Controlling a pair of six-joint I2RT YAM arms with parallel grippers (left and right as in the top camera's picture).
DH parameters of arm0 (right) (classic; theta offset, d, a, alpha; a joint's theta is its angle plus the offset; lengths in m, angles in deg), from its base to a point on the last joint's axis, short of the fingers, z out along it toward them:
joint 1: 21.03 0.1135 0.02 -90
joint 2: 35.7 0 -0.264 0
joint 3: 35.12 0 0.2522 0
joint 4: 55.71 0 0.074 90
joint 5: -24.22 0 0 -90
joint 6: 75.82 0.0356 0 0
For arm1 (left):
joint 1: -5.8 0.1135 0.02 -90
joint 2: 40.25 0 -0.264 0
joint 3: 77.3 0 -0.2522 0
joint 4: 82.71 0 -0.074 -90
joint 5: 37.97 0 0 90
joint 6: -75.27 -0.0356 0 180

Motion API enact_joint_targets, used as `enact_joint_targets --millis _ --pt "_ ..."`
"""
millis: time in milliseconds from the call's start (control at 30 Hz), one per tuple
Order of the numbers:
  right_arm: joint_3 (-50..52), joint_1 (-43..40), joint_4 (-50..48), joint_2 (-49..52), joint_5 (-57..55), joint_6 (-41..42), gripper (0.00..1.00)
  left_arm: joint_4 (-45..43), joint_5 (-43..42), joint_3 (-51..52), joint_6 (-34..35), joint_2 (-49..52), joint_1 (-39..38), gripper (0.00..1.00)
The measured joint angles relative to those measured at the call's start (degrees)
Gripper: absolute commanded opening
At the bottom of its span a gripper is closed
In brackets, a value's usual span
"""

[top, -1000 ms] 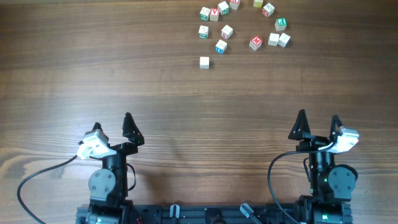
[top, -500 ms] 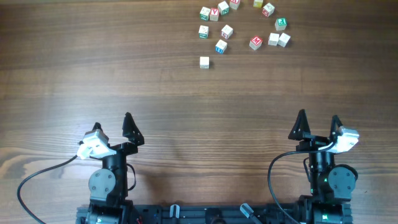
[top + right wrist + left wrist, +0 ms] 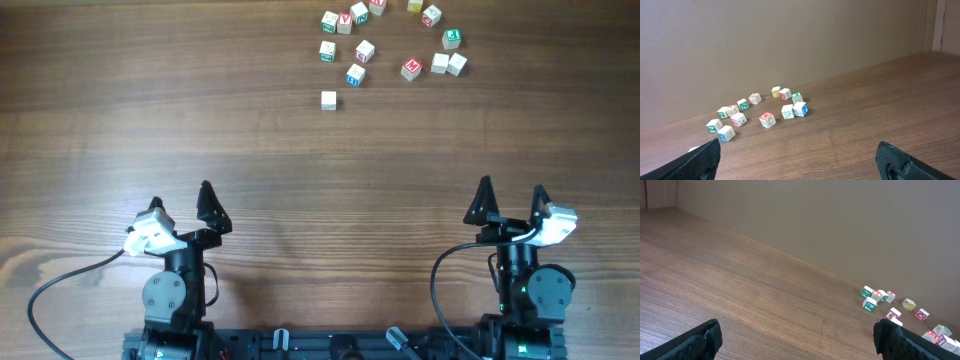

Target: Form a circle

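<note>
Several small whitish letter cubes (image 3: 364, 50) lie loosely scattered at the table's far side, right of centre. Among them is a red-faced cube (image 3: 411, 68), which stands in the middle of the group (image 3: 767, 119) in the right wrist view. One plain cube (image 3: 328, 99) sits alone, nearest to me. No tight circle shows. My left gripper (image 3: 180, 195) and right gripper (image 3: 512, 186) rest near the front edge, far from the cubes. Both are open and hold nothing. The left wrist view has the cubes (image 3: 870, 303) at far right, beyond the left gripper (image 3: 796, 327). The right gripper (image 3: 799, 145) frames bare wood.
A plain wall runs behind the table's far edge (image 3: 790, 85), just past the cubes. Bare wooden tabletop (image 3: 320, 170) lies between the grippers and the cubes. A black cable (image 3: 60, 285) loops from the left arm's base.
</note>
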Motion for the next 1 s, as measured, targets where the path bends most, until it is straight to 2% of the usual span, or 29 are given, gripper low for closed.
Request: enact_joint_targets --millis 533,767,967,1000 --pt "0.02 0.0 0.0 0.0 0.0 0.02 1.0 -0.76 0.92 0.0 0.02 0.0 0.0 1.0" --pt "0.0 0.0 0.0 0.0 0.0 0.0 1.0 -4.2 -8.85 -0.61 0.02 0.02 0.0 1.0" --pt "0.0 0.0 0.02 0.0 0.0 0.02 1.0 0.72 -13.55 -10.29 0.0 4.9 0.0 1.0" --pt "0.0 0.0 0.02 0.0 0.0 0.02 1.0 1.2 -15.37 -15.91 0.0 9.7 0.0 1.0"
